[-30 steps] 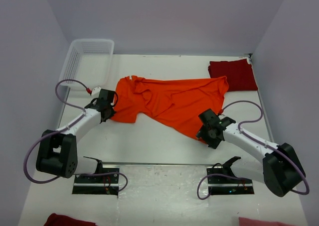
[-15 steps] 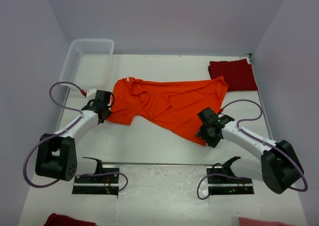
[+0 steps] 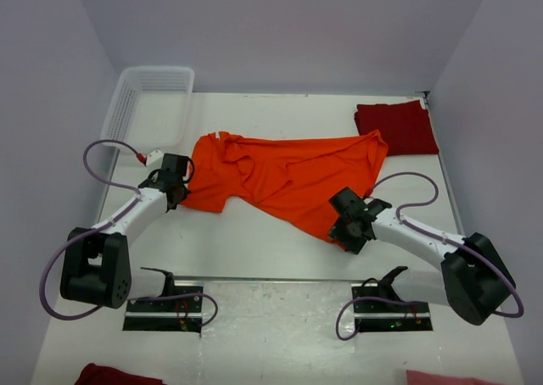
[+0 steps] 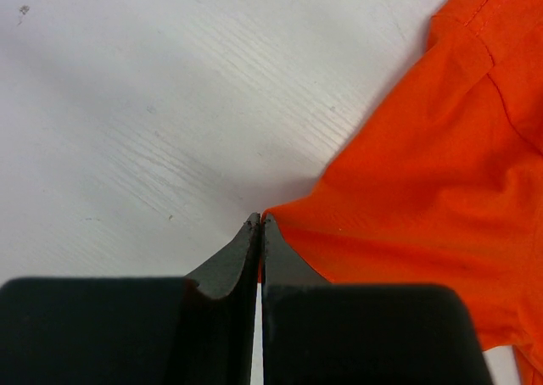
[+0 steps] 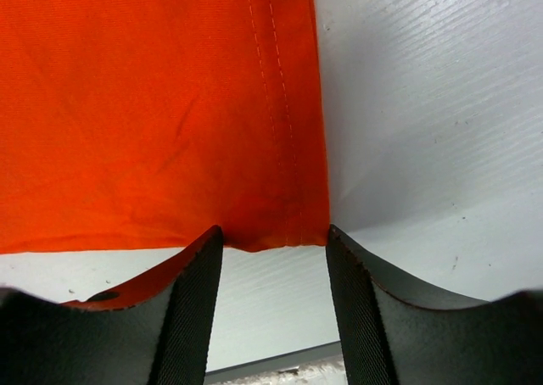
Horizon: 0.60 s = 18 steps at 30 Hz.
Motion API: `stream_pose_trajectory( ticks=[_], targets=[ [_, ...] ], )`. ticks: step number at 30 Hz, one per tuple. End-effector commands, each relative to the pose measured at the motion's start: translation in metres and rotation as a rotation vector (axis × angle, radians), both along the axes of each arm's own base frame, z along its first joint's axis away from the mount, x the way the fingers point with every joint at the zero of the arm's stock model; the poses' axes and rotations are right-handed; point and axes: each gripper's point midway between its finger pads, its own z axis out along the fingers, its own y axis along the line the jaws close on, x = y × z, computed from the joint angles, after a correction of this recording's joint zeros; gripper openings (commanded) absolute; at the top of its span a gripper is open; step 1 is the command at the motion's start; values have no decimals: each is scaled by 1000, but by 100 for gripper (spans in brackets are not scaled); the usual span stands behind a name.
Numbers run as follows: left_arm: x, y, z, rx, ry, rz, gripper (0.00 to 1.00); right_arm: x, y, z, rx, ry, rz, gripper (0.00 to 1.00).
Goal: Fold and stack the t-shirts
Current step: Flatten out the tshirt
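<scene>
The white table (image 3: 254,253) carries the orange t-shirt (image 3: 288,177), which lies rumpled and spread across its middle, running from the left arm over to the right. The white lattice basket (image 3: 157,69) stands at the far left corner. The dark red t-shirt (image 3: 399,128) lies folded at the far right corner, just beside the orange one's far right end. The left gripper (image 4: 259,224) has its jaws pressed tight together on the corner of the orange sleeve. The right gripper (image 5: 273,237) is partly open, its fingers astride the stitched hem corner without clamping it.
</scene>
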Motion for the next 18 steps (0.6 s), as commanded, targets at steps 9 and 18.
stream_pose_trajectory(
  ticks=[9,18],
  targets=[
    [4,7,16,14,-60,28,0,0,-7,4,-6,-31,-90,51],
    [2,7,11,11,-51,23,0,-4,-8,-1,3,-30,-124,29]
  ],
)
